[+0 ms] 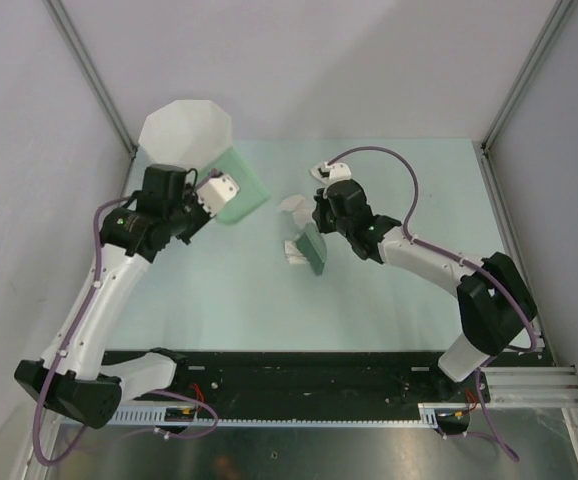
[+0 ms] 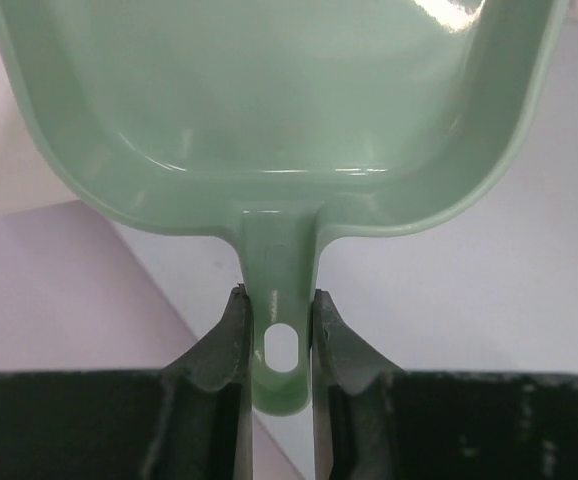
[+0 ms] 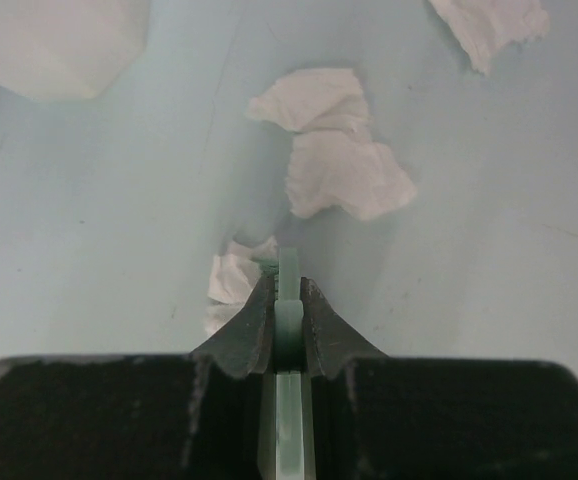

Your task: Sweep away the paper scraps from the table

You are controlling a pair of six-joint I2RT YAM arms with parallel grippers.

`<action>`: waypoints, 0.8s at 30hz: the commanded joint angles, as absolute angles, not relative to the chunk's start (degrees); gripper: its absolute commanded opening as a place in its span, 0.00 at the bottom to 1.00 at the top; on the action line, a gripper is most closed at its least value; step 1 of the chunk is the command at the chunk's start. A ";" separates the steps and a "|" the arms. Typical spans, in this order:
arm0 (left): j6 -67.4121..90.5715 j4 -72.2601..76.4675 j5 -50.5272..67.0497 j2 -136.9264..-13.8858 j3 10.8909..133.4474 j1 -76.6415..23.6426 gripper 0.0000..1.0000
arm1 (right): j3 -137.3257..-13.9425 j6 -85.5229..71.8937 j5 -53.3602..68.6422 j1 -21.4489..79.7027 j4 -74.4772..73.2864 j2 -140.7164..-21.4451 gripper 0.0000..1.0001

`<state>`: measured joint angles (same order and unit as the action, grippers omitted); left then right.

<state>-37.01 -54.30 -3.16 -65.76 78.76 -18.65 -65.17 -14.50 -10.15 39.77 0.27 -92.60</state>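
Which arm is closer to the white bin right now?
Left. The left arm holds the dustpan beside the bin's near side; the right arm is farther right, its green tool among the paper scraps.

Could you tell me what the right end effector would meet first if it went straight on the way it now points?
Probably the paper scrap just ahead of the right end effector and the green tool it grips; depth is unclear, so the table may come first.
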 commanded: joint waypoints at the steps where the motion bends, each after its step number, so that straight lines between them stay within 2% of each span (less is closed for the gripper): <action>1: -38.84 -58.36 4.92 -66.09 73.93 -19.60 0.00 | -66.89 -15.12 -14.49 39.99 -12.89 -89.30 0.00; 4: -40.51 -58.45 5.53 -67.06 70.06 -20.83 0.00 | -66.71 -17.31 -20.11 40.78 -19.57 -86.41 0.00; 9: -41.66 -58.27 6.59 -70.83 64.52 -22.67 0.00 | -64.69 -19.86 -22.93 42.62 -24.51 -80.69 0.00; 17: -40.61 -57.31 7.47 -79.89 60.12 -27.41 0.00 | -64.42 -19.77 -19.42 45.97 -24.53 -67.09 0.00; 20: -39.90 -56.43 7.56 -82.87 59.94 -29.87 0.00 | -64.34 -20.48 -23.89 45.79 -25.13 -63.82 0.00; 24: -39.03 -55.46 6.51 -86.57 59.85 -32.69 0.00 | -62.85 -20.13 -42.20 46.31 -28.55 -62.57 0.00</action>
<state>-40.05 -57.23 5.19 -84.40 59.79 -30.26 -63.75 -19.51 -24.99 46.04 -25.74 -63.26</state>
